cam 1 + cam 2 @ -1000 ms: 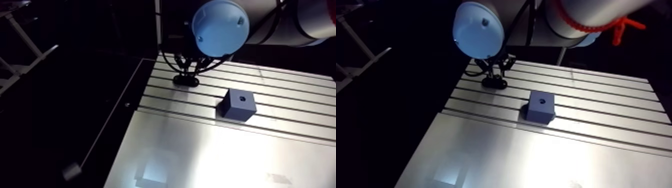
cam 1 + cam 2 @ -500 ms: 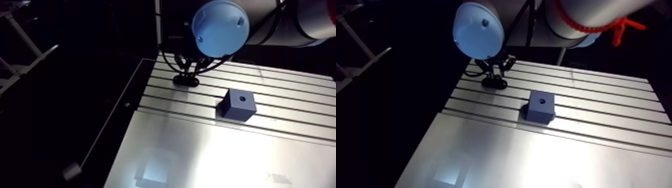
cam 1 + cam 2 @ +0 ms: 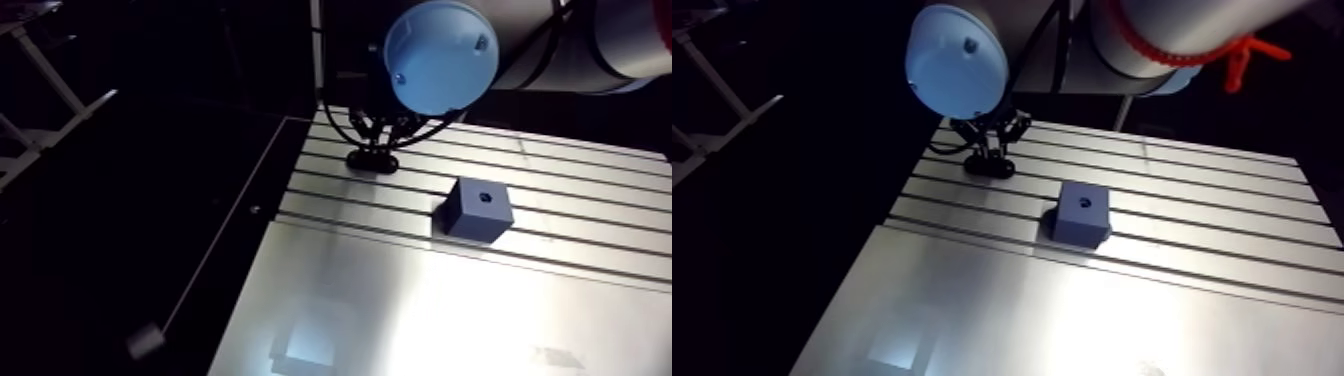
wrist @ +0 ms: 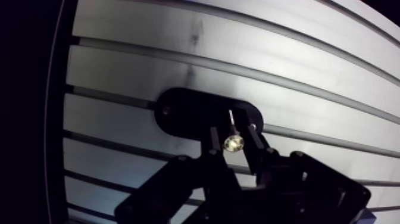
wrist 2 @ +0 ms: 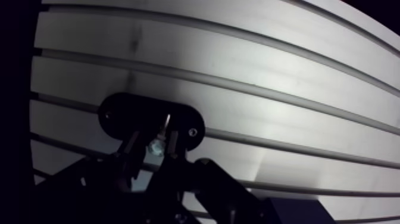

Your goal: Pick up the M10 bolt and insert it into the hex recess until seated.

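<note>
Slotted aluminium table [image 3: 420,300], brightly lit against a dark surround; the slots run left to right. Arm reaches down from above, with its light-blue joint cap [image 3: 441,55] over the far edge and the wrist pointing straight down at the far-left part of the table. Gripper [image 4: 233,128] is low over a black oval holder [image 4: 184,110] that lies flat across the slots. Wrist view: the M10 bolt [image 4: 233,143] stands upright at one end of the holder, its shiny head towards the camera and its shank running down to the black plate. The two fingers [image 4: 257,143] are drawn in narrowly and stand on either side of the bolt head with a gap, not yet gripping it. Blue block [image 3: 478,210] sits on the table to the right of the holder and nearer, well apart from the gripper. A small dark hex recess [image 3: 483,197] in its top face is open, with nothing in it.
</note>
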